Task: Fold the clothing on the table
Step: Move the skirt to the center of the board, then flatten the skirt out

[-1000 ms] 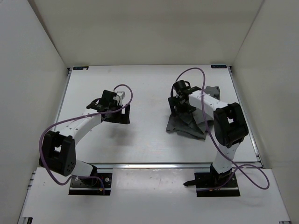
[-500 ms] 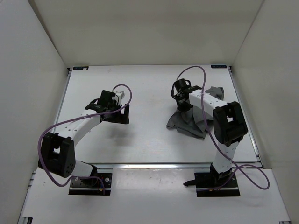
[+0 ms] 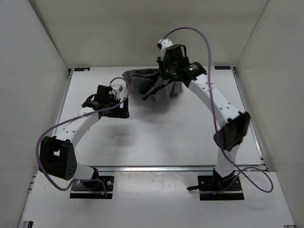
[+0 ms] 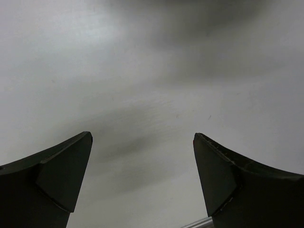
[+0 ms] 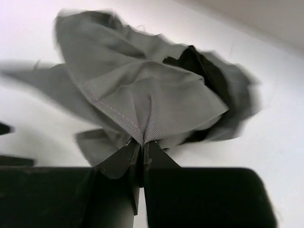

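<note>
right gripper (image 5: pixel 142 145): was clamped shut on a fold of the clothing (image 5: pixel 142 95).
clothing: was held bunched near the far edge of the table (image 3: pixel 161 137).
left gripper (image 4: pixel 142 140): was spread wide, nothing gripped, over bare table.

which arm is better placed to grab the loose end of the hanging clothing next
Probably left. The left gripper is open, empty and near the drooping end of the clothing, over bare table. The right gripper is shut on it, holding it up.

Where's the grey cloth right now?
In the top view, the cloth hangs pinched in the right tool over the far middle of the table.
</note>
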Robot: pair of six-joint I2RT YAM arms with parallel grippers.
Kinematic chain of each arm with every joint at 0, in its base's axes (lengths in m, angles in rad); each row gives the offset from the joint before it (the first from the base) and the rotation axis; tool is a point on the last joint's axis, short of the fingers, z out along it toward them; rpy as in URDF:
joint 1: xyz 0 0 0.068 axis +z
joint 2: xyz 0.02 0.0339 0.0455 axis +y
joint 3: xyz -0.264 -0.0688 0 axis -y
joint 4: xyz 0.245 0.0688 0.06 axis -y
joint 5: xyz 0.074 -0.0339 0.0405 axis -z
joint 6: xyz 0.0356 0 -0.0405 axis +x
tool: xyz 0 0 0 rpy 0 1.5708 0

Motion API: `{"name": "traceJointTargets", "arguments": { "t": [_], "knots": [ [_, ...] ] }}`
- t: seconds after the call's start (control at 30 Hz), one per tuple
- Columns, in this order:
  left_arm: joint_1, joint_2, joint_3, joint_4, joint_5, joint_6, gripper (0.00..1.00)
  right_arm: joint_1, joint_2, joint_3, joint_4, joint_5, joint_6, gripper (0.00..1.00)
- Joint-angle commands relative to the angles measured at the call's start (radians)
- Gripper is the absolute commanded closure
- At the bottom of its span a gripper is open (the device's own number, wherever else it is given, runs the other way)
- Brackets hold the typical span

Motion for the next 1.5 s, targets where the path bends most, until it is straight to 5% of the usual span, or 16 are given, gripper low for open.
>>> {"name": "traceJointTargets", "arguments": {
  "t": [0.0, 0.27, 0.53, 0.9, 1.13, 1.47],
  "knots": [
    [0.013, -0.038, 0.102, -0.017, -0.034, 0.023, 0.02, -0.011, -0.299, -0.032, 0.16, 0.019, -0.04, 1.0],
    [0.041, -0.244, 0.058, 0.016, -0.024, -0.015, 0.01, -0.146, -0.499, -0.56, 0.192, -0.046, 0.01, 1.0],
    [0.005, -0.379, -0.112, 0.071, 0.017, -0.076, 0.01, -0.045, -0.609, -1.078, 0.283, -0.183, 0.148, 1.0],
    [-0.203, -0.217, -0.123, 0.249, 0.171, -0.21, 0.01, -0.037, -0.605, -1.057, 0.262, -0.209, 0.134, 0.99],
    [-0.345, -0.039, -0.131, 0.457, 0.241, -0.352, 0.01, -0.152, -0.697, -1.198, 0.166, -0.103, 0.148, 0.64],
    [-0.486, 0.172, -0.016, 0.546, 0.186, -0.4, 0.01, -0.333, -0.965, -1.367, 0.133, -0.163, 0.193, 0.3]
  ]
}}
